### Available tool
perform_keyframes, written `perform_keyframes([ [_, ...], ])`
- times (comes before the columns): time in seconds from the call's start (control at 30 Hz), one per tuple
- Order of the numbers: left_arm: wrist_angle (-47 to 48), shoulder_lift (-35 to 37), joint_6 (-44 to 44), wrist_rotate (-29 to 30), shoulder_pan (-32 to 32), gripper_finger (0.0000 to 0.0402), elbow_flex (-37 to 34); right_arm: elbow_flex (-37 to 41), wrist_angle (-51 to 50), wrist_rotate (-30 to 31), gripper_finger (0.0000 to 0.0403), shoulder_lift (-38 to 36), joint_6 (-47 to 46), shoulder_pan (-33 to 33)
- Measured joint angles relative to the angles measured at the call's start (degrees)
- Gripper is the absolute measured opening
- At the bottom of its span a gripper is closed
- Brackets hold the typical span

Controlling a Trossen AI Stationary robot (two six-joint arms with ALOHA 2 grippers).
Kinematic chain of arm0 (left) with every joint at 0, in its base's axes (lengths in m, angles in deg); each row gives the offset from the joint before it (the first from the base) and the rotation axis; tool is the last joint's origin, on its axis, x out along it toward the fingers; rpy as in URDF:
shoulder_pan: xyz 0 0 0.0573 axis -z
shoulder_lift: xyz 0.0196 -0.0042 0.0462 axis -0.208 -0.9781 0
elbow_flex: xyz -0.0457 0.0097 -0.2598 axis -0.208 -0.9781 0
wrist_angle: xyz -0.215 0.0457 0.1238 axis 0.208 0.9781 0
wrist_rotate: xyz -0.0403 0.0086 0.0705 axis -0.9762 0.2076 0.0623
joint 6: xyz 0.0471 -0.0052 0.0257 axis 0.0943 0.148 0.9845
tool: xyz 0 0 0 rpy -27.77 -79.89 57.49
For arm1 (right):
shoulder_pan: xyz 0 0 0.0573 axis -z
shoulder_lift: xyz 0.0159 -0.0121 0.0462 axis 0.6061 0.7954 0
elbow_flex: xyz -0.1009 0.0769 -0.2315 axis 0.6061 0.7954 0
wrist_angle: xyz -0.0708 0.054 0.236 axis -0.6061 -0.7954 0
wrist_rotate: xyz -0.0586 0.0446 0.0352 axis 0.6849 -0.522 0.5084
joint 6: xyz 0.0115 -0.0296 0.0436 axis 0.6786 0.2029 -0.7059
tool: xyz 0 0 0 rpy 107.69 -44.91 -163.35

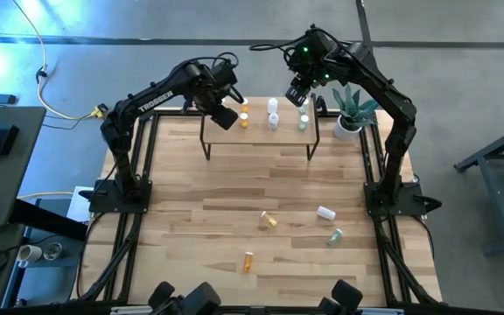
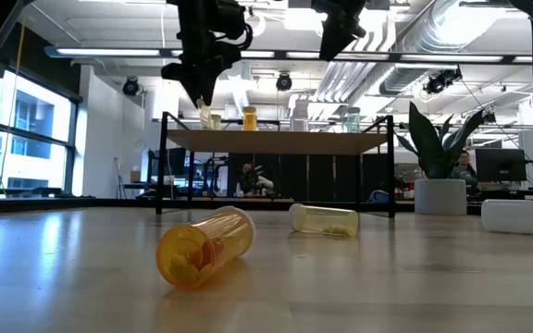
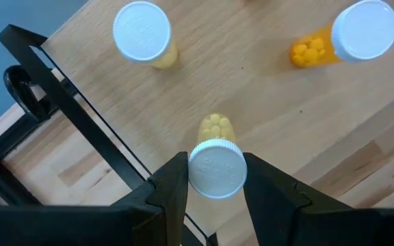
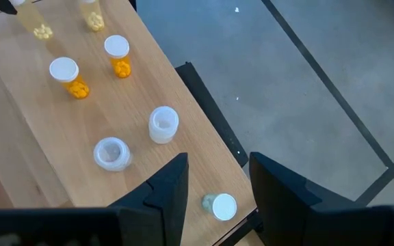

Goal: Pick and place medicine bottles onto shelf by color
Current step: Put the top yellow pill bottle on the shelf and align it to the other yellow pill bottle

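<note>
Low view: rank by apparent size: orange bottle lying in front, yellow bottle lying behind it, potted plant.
1. potted plant
2. orange bottle, inflated by sitting nearest the camera
3. yellow bottle, lying farther back

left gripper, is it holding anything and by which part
Yes: the left gripper clamps a small clear-yellow pill bottle by its white cap, over the light-wood shelf. The right gripper holds nothing.

Plant (image 2: 444,139) pot's base left of white bottle (image 2: 522,215), itself cut off at low view's edge

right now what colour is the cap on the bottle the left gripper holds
White, clearest in the left wrist view.
</note>
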Motion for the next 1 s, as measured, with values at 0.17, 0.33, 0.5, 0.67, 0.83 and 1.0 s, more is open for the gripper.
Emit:
perform_keyframes([
  [0.17,-0.5,-0.1,0.5,0.2,0.0,0.0117,0.0,0.0,0.0,0.0,0.0146,0.0,0.0,0.0],
  [0.33,-0.4,-0.1,0.2,0.0,0.1,0.0115,0.0,0.0,0.0,0.0,0.0146,0.0,0.0,0.0],
  [0.5,-0.9,-1.2,0.9,0.1,1.0,0.0114,0.0,0.0,0.0,0.0,0.0146,0.0,0.0,0.0],
  [0.67,-0.8,-2.5,1.5,0.2,1.0,0.0114,0.2,0.0,0.0,0.0,0.0146,0.0,0.0,0.0],
  [0.83,-1.1,-2.5,1.5,0.6,1.1,0.0114,0.1,0.0,0.0,0.0,0.0146,0.0,0.0,0.0],
  [1.0,-1.6,-2.4,1.5,0.6,1.1,0.0116,0.0,0.0,0.0,0.0,0.0146,0.0,0.0,0.0],
])
